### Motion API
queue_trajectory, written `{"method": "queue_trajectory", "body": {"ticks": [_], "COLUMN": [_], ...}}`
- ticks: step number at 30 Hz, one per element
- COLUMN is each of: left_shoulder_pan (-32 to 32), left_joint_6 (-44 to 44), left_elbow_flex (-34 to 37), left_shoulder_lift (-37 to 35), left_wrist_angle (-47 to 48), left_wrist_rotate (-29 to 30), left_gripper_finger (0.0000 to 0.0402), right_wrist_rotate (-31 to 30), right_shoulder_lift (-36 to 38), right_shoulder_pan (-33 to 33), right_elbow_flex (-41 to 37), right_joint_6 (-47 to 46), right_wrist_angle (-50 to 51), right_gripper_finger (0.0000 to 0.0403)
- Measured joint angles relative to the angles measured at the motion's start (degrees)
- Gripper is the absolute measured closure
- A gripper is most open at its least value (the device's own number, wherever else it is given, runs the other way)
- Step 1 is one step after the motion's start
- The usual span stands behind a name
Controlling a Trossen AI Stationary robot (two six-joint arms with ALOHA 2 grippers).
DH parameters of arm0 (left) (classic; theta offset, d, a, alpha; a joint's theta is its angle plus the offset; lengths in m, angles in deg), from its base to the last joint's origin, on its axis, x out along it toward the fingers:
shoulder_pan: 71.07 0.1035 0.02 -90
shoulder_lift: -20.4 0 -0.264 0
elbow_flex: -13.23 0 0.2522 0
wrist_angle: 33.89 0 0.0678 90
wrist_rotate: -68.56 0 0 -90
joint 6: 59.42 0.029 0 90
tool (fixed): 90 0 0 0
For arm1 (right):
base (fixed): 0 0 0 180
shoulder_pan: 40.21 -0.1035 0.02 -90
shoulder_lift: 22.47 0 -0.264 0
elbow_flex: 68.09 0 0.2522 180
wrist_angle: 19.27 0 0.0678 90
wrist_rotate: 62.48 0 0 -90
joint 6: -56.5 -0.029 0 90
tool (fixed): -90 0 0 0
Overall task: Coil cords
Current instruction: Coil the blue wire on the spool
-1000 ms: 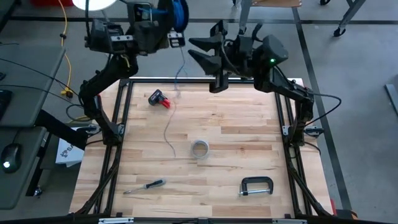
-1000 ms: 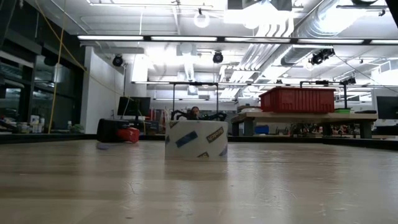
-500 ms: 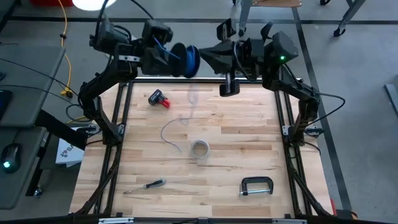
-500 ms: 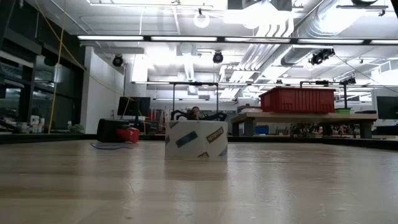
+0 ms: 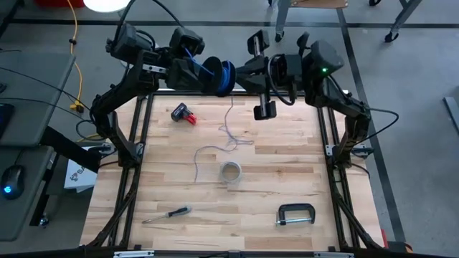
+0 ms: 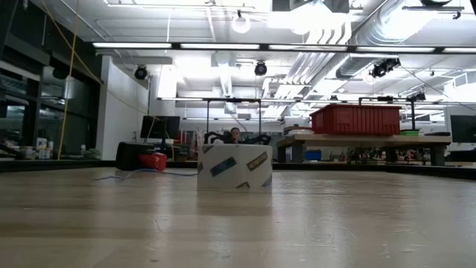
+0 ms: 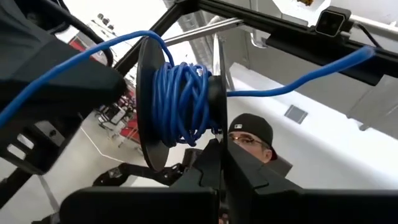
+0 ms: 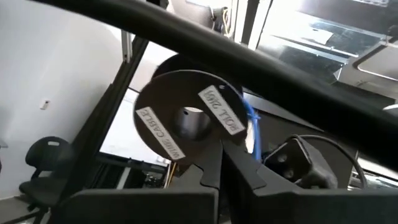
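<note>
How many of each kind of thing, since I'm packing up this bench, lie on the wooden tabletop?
Small red-and-black object: 1
Pale roll of tape: 1
Slim screwdriver: 1
Dark metal C-clamp: 1
Thin loose cord: 1
Total: 5

Counting on the surface [image 5: 287,179]: one tape roll [image 5: 230,171], one screwdriver [image 5: 166,213], one C-clamp [image 5: 295,214], one red-and-black tool [image 5: 183,114]. One spool [image 5: 223,76] carrying blue cord [image 7: 183,102] is sitting above the far edge. One loose cord [image 5: 215,147] is trailing down, possibly pale grey. One person's head [image 7: 250,138] is showing.
</note>
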Motion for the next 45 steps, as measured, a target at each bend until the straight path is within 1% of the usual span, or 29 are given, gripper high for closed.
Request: {"method": "queue_trajectory", "body": {"ticks": [4,10,12,16,20,25,28,30,33,38,40,43,45], "left_shoulder_pan": [0.0,-1.2,-1.6,-1.5,-1.5,-1.5,-1.4,-1.1,-0.7,1.1,1.8,2.5,2.7], "left_joint_6": [-2.7,-8.6,-9.6,-8.7,-8.6,-9.9,-10.0,-10.1,-10.1,-10.1,-10.1,-10.1,-10.2], "left_elbow_flex": [0.0,0.0,0.0,0.0,0.0,0.0,0.0,0.0,0.0,0.0,0.0,0.0,0.0], "left_shoulder_lift": [0.0,0.0,0.0,0.0,0.6,0.7,0.6,0.6,0.6,0.6,0.6,0.6,0.6], "left_wrist_angle": [0.0,0.3,1.8,5.4,5.4,5.4,5.4,5.4,5.4,5.5,5.4,5.4,5.4], "left_wrist_rotate": [-0.6,-6.2,-8.2,-8.5,-8.5,-10.4,-10.3,-10.3,-10.3,-10.3,-10.2,-10.0,-10.0], "left_gripper_finger": [0.04,0.04,0.04,0.04,0.04,0.04,0.04,0.04,0.04,0.04,0.04,0.04,0.04], "right_wrist_rotate": [0.4,0.8,0.8,0.8,0.4,-3.9,-4.3,-3.6,-0.7,2.3,2.6,2.3,-0.9], "right_shoulder_lift": [0.0,0.6,1.0,1.0,1.0,2.1,5.1,7.4,9.5,9.6,9.0,7.7,6.7], "right_shoulder_pan": [0.0,0.0,0.0,0.0,0.0,0.0,0.8,0.9,0.6,-1.9,-3.0,-4.2,-4.6], "right_elbow_flex": [0.0,0.0,0.0,0.0,0.0,-0.1,0.0,0.2,0.2,0.0,0.0,0.0,0.0], "right_joint_6": [-0.2,-0.4,-0.4,-0.5,-1.6,5.1,5.7,5.6,5.3,4.0,3.9,3.9,4.0], "right_wrist_angle": [0.2,0.6,0.9,1.4,2.3,2.3,3.4,6.5,14.7,28.0,29.7,29.4,29.4], "right_gripper_finger": [0.0403,0.0403,0.0403,0.0403,0.0403,0.0403,0.0403,0.0403,0.0403,0.0403,0.0403,0.0403,0.0403]}}
